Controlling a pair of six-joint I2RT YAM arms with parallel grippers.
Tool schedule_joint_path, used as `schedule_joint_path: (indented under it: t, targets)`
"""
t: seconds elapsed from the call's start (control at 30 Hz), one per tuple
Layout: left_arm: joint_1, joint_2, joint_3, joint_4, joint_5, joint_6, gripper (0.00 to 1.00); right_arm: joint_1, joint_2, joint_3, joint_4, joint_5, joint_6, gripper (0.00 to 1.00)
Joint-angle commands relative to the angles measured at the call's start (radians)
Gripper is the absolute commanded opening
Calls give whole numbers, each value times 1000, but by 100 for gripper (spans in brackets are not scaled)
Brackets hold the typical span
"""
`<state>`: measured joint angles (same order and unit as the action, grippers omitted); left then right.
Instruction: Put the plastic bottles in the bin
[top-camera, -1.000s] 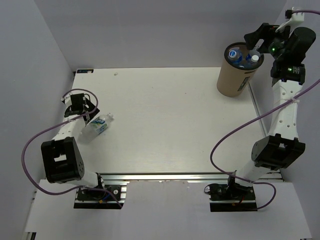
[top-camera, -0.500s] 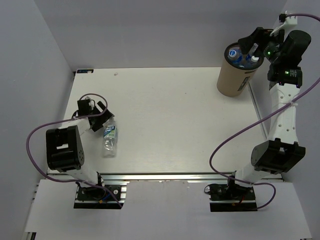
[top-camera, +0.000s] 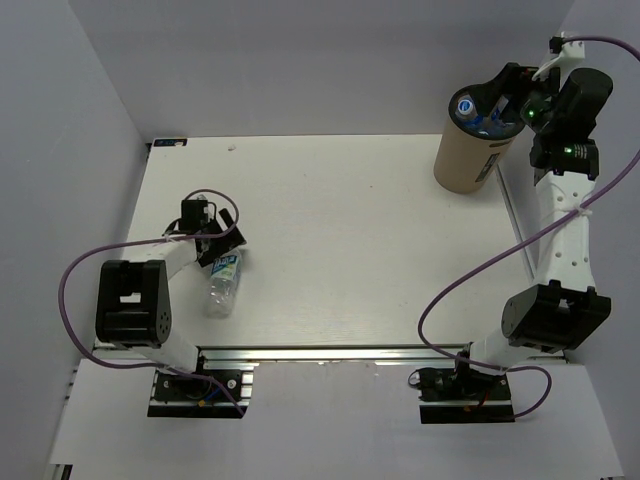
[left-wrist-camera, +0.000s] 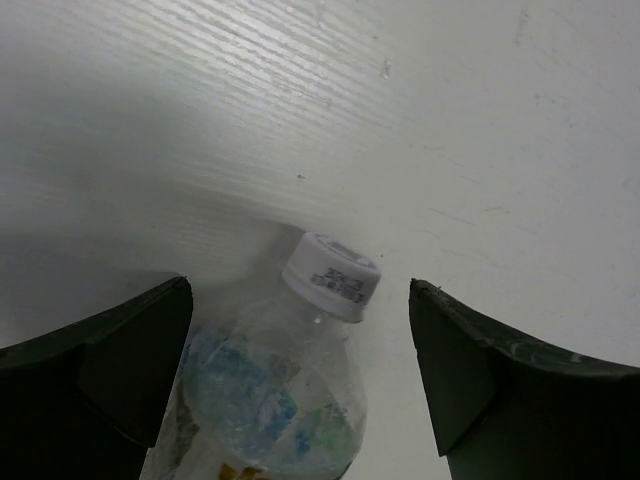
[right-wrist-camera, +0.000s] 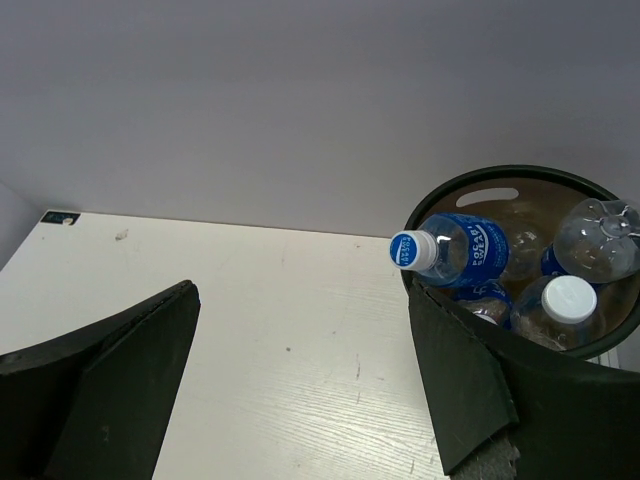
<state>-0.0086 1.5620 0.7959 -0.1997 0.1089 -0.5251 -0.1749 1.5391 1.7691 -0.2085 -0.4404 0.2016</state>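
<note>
While the tall tan cylindrical bin (top-camera: 462, 160) with its dark brown rim stands at the far right corner of the white table (top-camera: 350, 220), close to the table's right edge and the grey back wall, one small clear plastic bottle (top-camera: 222, 288) with a blue label and white cap (left-wrist-camera: 331, 277) lies on its side well apart from the bin, across the board toward the near left, short of the left edge. A broad stretch of white tabletop lies between that bottle and the bin. Inside the bin at least four more clear bottles (right-wrist-camera: 455, 248) lie jumbled, two white caps showing. The left arm is folded low at the side opposite the bin, and the left gripper (top-camera: 222, 248) points at the lying bottle's cap end, jaws spread wide on either side of the neck; whether a finger touches the plastic I cannot tell. The right arm rises stretched tall beside the bin, the right gripper (top-camera: 497, 92) just above the bin's rim, jaws spread wide and holding nothing
</note>
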Motion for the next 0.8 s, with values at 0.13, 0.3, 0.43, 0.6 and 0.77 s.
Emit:
schedule_joint_path:
  t: [0.13,0.3,0.43,0.6,0.77]
  targets:
    - [-119,24,69,-72,-166,112,94,5,-82,-48,46,31,-14,89]
    - [-120,39,106,-109,-210,112,70,5,-114,-77,54,29,-8,89]
    - [-120,50,111,-115,-222,117,49,5,-143,-108,58,31,-1,89]
    - [-122,32,117,-115,-192,103,25,6,-181,-168,70,10,68,89]
    - [-122,-20,134,-125,-179,70,0,64,-208,-201,35,-46,61,89]
